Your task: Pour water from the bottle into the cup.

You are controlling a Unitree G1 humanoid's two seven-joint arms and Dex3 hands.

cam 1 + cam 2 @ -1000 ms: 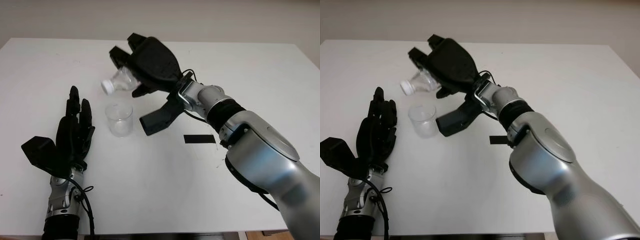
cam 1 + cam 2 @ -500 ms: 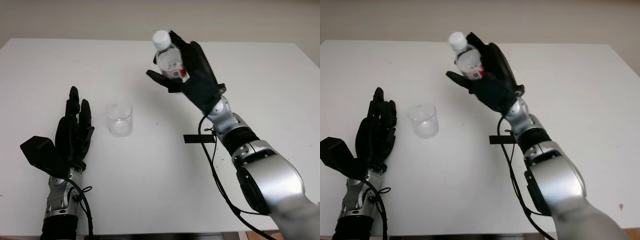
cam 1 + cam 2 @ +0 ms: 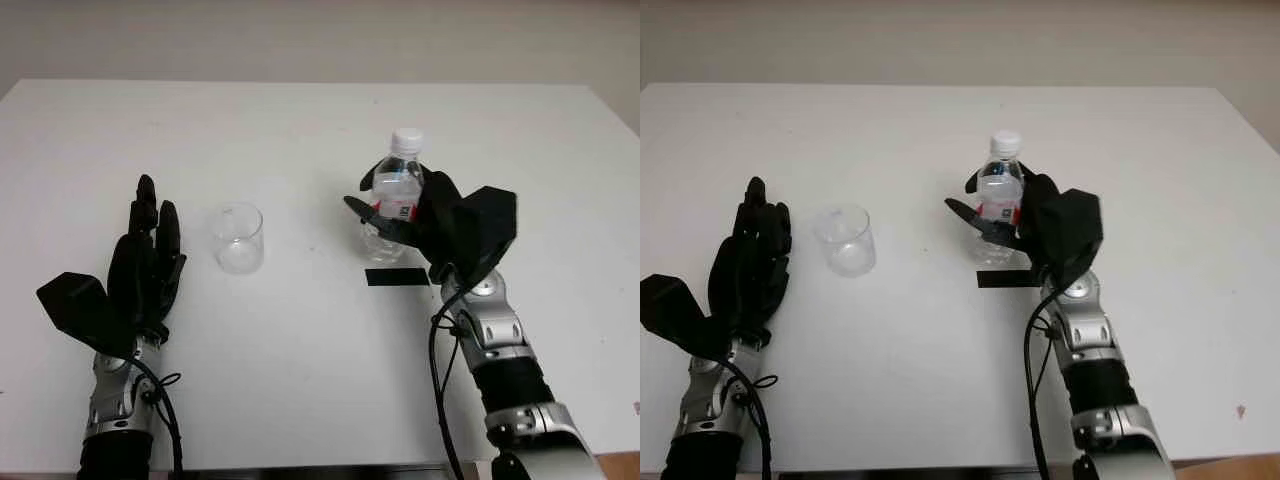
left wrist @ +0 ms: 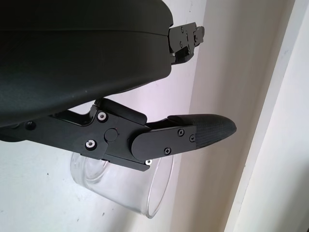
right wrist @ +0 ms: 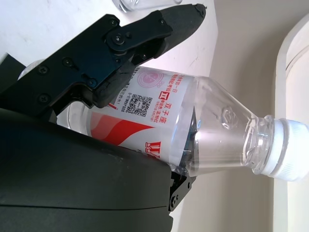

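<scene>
A clear plastic water bottle (image 3: 396, 190) with a white cap (image 3: 406, 140) and a red-and-white label is upright right of the table's middle. My right hand (image 3: 425, 222) is shut on it, fingers wrapped around the label; the right wrist view shows the bottle (image 5: 203, 130) in that grasp with its cap on. Its base is just behind a black mark; contact with the table cannot be told. The clear cup (image 3: 238, 238) stands upright to the bottle's left, well apart from it. My left hand (image 3: 147, 262) is open, left of the cup, and the cup (image 4: 120, 193) lies beside its fingers.
A black rectangular mark (image 3: 397, 277) lies on the white table (image 3: 320, 360) just in front of the bottle. The table's far edge meets a pale wall.
The right hand swung the bottle from tilted over the cup to upright, then carried it right and down toward the black mark. Cup and left hand stayed put.
</scene>
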